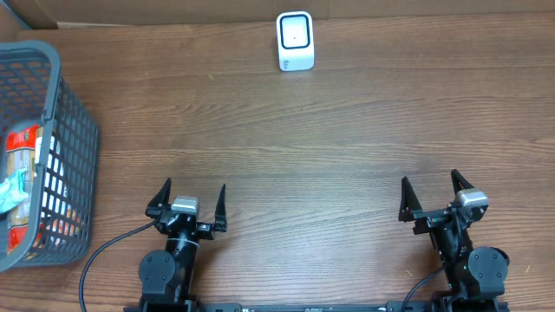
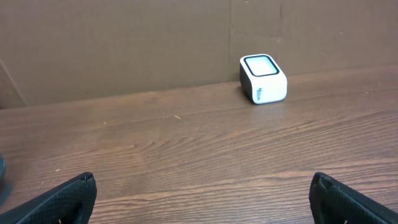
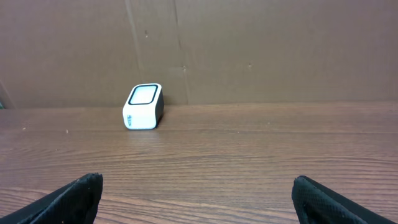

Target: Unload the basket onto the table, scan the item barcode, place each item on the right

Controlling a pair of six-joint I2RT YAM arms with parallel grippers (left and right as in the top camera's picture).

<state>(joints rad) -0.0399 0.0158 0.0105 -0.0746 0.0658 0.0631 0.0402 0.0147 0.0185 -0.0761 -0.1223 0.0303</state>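
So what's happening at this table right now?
Nothing is being handled yet. Both robot arms sit at the near edge of the wooden table, with the left end effector and right end effector open and empty. The white barcode scanner stands at the far edge. The packaged items to scan lie untouched in the grey basket on the left.

- The basket (image 1: 74, 130) runs off the left edge of the overhead view, so only its right part shows.
- The packages (image 1: 19, 152) inside it sit behind the mesh; their print is too small to read and their number cannot be told.
- The lettering on the scanner (image 2: 263, 79) is too small to read.
- In the wrist views, the left tool (image 2: 202, 183) and the right tool (image 3: 196, 182) show only dark fingertips (image 2: 68, 199), cut off at the bottom corners.
- A dark shape (image 2: 2, 177) at the left wrist view's left edge cannot be identified.
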